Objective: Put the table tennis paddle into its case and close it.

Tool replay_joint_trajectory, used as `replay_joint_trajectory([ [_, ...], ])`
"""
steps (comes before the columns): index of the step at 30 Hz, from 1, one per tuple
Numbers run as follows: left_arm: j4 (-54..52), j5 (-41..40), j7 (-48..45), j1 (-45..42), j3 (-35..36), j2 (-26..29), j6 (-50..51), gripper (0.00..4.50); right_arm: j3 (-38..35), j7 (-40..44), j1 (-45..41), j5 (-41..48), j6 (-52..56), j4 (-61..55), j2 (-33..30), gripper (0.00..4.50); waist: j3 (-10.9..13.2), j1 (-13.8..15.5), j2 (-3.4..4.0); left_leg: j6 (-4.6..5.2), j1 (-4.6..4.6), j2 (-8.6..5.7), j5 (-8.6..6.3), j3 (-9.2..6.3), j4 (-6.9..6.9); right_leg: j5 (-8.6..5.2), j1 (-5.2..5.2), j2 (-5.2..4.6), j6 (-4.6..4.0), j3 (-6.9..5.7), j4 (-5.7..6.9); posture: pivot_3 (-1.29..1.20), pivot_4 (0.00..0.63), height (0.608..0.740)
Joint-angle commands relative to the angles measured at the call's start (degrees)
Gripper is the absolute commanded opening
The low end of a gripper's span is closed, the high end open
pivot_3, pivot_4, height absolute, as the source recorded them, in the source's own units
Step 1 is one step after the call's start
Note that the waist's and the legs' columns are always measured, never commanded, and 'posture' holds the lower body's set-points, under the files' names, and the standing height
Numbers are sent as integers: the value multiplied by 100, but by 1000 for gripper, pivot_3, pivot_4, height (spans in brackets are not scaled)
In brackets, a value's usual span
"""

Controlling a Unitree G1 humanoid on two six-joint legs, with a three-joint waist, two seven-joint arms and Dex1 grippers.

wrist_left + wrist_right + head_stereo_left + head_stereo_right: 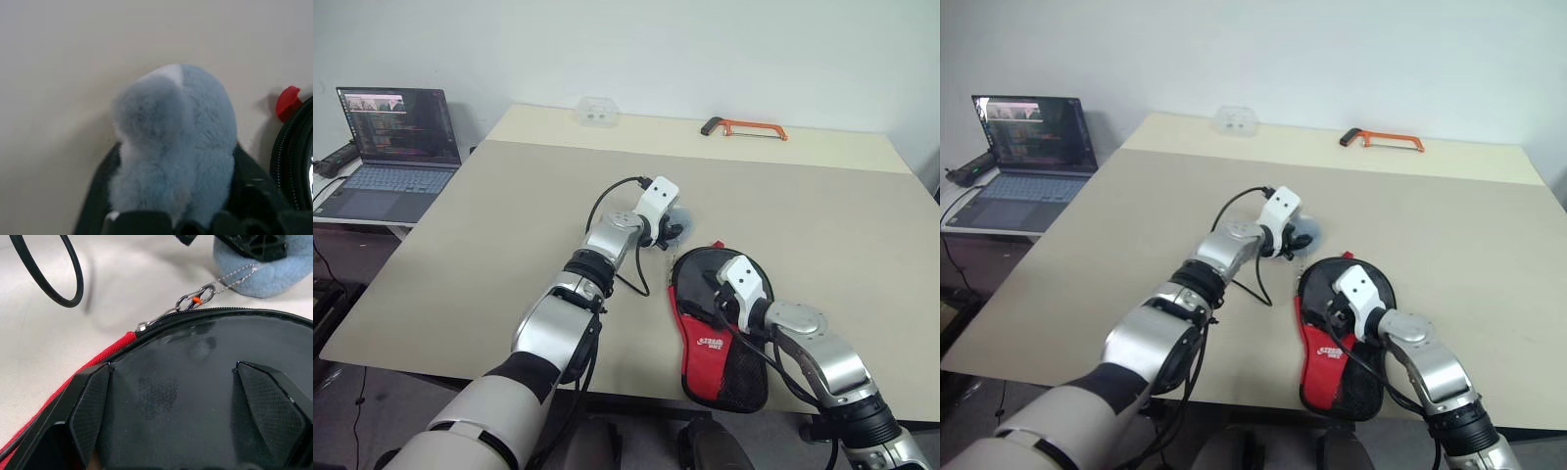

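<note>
The left hand (668, 231) is closing on the grey-blue plush (173, 147): its two black fingers flank the plush and look to be touching its sides, though whether the grip is firm I cannot tell. The plush sits on the worktop (489, 235) just ahead of that hand and hangs by a thin bead chain (234, 276) from the zip pull (195, 297) of the case (720, 338).

The right hand (722, 294) stands wide apart, holding nothing, its fingers (90, 406) spread over the clear plastic side of the case directly beneath them. The case lies flat under and just beyond this hand, its red edge to the hand's left. Through the clear panel a dark round surface shows, which I take to be the table tennis paddle already inside; I cannot make out its handle.

The zip pull lies at the far rim of the case, so the closing seems the step in hand, with the plush serving as the pull.

Risks, as I judge them: the plush is soft and may slip out of the fingers; the fine chain may snap or tangle if tugged sideways; and if the right hand does not press the case down, the whole pouch will slide along with the pull instead of zipping. An orange hacksaw (744, 127) lies well beyond both hands
</note>
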Motion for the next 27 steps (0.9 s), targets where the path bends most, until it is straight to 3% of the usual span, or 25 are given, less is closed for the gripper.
replay_joint_trajectory([
  [1, 69, 147, 217, -166, 79, 12, -192, 828, 227, 16, 352, -191, 328, 293, -111, 4500, -2, -1, -1, 0, 0, 0, 0, 0, 0, 0, 0, 0, 0, 0, 0, 0, 150, 740],
  [5, 212, 274, 395, -258, 73, 16, -459, 459, 224, 16, 310, -219, 332, 335, -96, 4500, -2, 0, -1, 0, 1, -1, 0, 0, 0, 0, 0, 0, 0, 0, 0, 0, 150, 740],
  [19, 1395, 897, 963, -1128, 5, -292, -1274, 449, 349, -63, 292, -418, 215, 531, -105, 4500, -1, -1, -3, -1, 1, -7, 0, 4, -2, -2, -1, 2, 3, 0, -4, 0, 150, 740],
  [27, 1708, 1738, 1599, -1550, -397, -651, -1584, 449, 460, 88, 485, -462, 357, 300, -362, 4500, 0, 17, -4, -1, -1, -10, -1, 4, -2, -7, -1, 2, 12, -1, -6, 0, 150, 740],
])
